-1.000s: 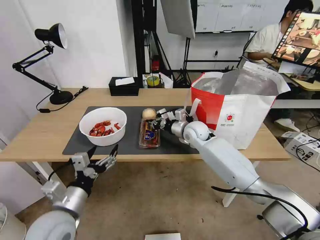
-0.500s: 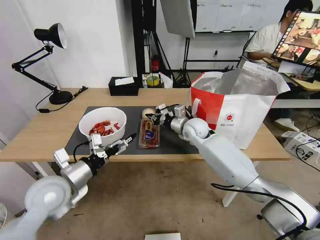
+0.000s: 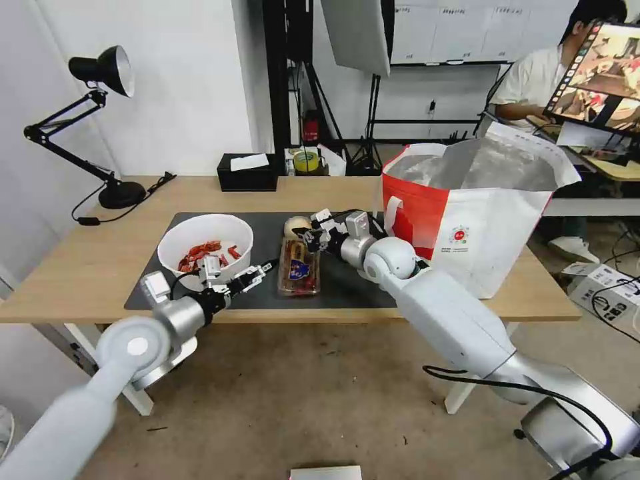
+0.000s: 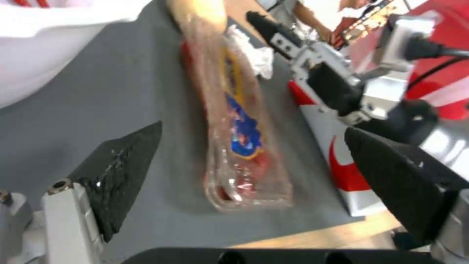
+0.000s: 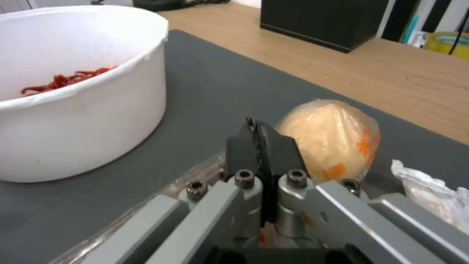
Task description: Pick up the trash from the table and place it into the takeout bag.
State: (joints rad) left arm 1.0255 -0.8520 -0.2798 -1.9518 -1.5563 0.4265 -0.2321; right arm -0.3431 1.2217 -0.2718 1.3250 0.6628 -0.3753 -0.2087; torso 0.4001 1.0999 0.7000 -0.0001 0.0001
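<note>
Trash remains on the mat: left gripper (image 3: 257,273), fingers spread wide and empty, faces the clear box (image 3: 298,268) from its 9 o'clock, while right gripper (image 3: 308,237), pinched shut on nothing, sits beside the ball (image 3: 297,226); closing on the box likely comes next

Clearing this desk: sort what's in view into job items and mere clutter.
Job: white bowl of crayfish shells, clear box, beige ball, napkin, takeout bag, left gripper, right gripper.
Clutter: black tissue box, desk lamp, tape roll.
</note>
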